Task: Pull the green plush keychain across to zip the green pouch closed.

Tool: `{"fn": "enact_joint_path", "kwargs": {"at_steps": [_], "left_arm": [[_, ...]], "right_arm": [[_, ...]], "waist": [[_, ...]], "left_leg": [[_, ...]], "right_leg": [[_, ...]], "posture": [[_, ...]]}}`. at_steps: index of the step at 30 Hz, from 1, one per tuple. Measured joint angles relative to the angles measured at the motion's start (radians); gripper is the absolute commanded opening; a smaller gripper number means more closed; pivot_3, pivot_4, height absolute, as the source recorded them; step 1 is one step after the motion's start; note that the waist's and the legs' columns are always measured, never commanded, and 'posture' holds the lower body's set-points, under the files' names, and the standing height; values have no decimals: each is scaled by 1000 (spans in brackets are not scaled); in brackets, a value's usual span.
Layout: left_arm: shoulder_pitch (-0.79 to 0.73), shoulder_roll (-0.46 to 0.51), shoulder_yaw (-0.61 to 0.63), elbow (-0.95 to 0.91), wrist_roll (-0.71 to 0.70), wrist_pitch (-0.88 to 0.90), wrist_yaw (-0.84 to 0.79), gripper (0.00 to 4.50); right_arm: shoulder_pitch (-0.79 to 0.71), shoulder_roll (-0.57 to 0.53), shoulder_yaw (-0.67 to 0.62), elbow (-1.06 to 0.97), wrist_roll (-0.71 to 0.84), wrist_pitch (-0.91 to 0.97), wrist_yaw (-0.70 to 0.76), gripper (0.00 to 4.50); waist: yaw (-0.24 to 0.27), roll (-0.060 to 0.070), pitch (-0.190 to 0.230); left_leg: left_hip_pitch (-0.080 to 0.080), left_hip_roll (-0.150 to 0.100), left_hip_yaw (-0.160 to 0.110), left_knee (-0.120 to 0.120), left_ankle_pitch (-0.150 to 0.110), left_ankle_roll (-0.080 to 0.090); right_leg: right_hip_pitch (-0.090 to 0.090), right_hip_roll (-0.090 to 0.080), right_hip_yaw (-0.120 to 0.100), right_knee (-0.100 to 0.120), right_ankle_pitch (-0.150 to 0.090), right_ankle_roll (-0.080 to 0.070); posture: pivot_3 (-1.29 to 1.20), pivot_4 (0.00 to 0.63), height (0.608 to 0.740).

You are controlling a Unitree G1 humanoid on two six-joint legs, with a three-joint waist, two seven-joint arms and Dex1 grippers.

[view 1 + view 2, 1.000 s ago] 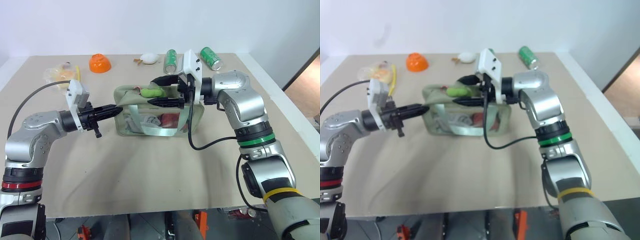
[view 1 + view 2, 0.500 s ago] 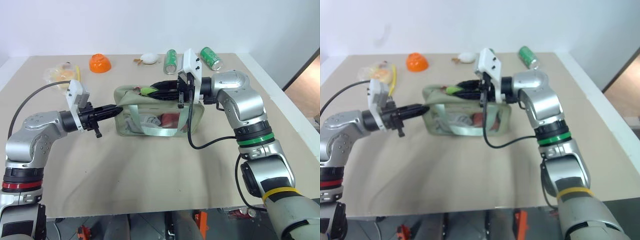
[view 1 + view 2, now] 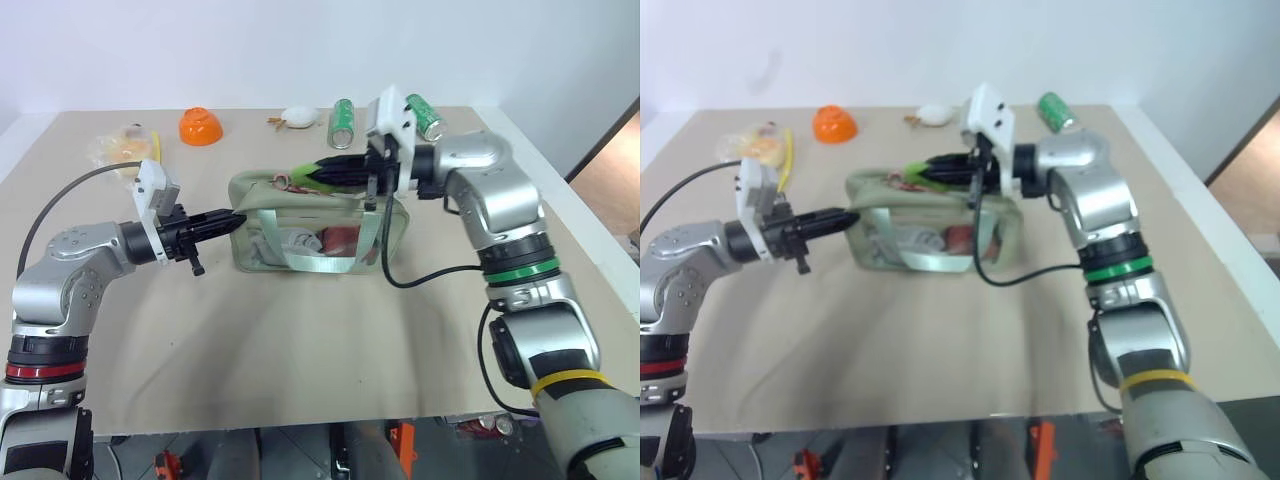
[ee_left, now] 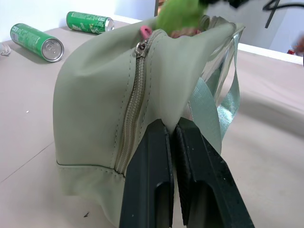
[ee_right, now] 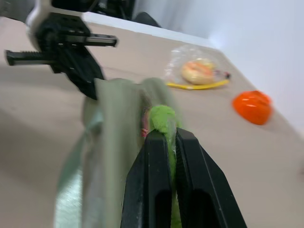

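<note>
1. Centre-left of the left eye view, the left gripper (image 3: pixel 232 222) pinches the end fabric of the green pouch (image 3: pixel 300 235); should that fabric slip, the pouch would drag along.
2. Just above centre, the right gripper (image 3: pixel 318 176) clamps the green plush keychain (image 3: pixel 303 175); a skewed pull may jam the zip.

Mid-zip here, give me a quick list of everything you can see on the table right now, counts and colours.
green pouch: one, pale sage green, table centre, its left end pinched by the left gripper
green plush keychain: one, lime green, on top of the pouch, in the right gripper
drink cans: two, green, lying at the far edge
bowl: one, orange, upside down, far left
clear bag: one, yellow contents, far left corner
white object: one, far edge beside the cans
left gripper: shut on the pouch
right gripper: shut on the keychain
</note>
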Motion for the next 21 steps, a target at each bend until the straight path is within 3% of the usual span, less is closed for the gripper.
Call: {"fn": "enact_joint_path", "kwargs": {"at_steps": [12,21], "left_arm": [[-29,-25,-35,22,0,-10,-11,0],[-41,-33,-31,52,0,-10,-16,0]], "right_arm": [[-107,-81,-2,38,-49,-98,108,35],[-272,200,47,176,-103,-181,17,35]], "waist": [[-2,0,0],[-8,0,0]], "left_leg": [[0,0,0,-1,0,0],[0,0,0,-1,0,0]], "right_leg": [[-1,0,0,0,0,-1],[-2,1,0,0,0,-1]], "posture": [[0,150,740],[0,150,740]]}}
